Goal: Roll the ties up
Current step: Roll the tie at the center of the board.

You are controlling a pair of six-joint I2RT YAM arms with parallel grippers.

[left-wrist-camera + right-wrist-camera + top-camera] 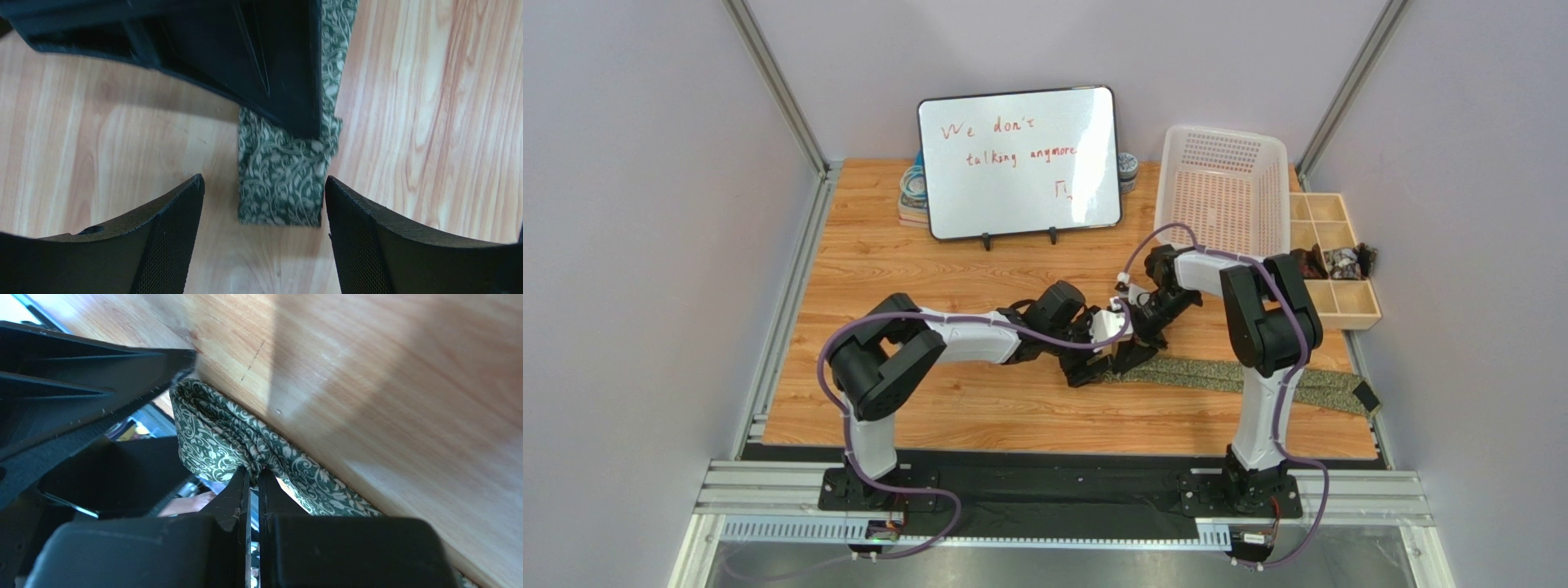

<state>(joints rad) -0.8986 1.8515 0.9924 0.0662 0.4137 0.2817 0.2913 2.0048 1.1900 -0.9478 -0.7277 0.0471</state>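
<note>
Right jaws pinch tie; left jaws gape astride it

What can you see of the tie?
The tie is dark green woven fabric with a pale leafy vine pattern. It lies flat along the wooden table, from the middle to the right edge, where a dark tip shows. Its left end is folded over. The right gripper, jaws shut, pinches bunched fabric behind that fold. The left gripper has its jaws open either side of the fold, not touching it.
</note>
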